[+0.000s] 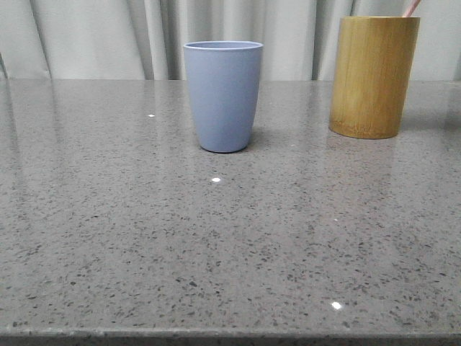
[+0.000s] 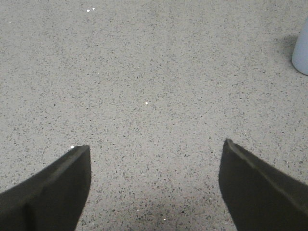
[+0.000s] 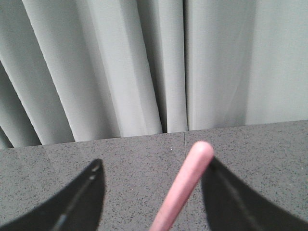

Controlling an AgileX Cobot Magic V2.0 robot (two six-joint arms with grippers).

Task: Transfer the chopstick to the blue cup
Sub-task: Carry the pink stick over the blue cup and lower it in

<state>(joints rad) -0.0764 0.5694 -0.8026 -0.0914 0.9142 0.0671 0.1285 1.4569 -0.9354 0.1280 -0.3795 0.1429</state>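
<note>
Matte grey-blue tapered blue cup on speckled stone counter; smooth pink chopstick between spread right pincer fingers, tip above cylindrical bamboo holder. Left pincer agape, empty.

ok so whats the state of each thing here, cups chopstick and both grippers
blue cup: upright on the table, nothing seen rising above its rim
bamboo cup: upright, pink stick tip poking out the top
chopstick: between the right gripper's fingers, not yet clamped
right gripper: open, fingers either side of the chopstick
left gripper: open, holding nothing, over bare table
</note>
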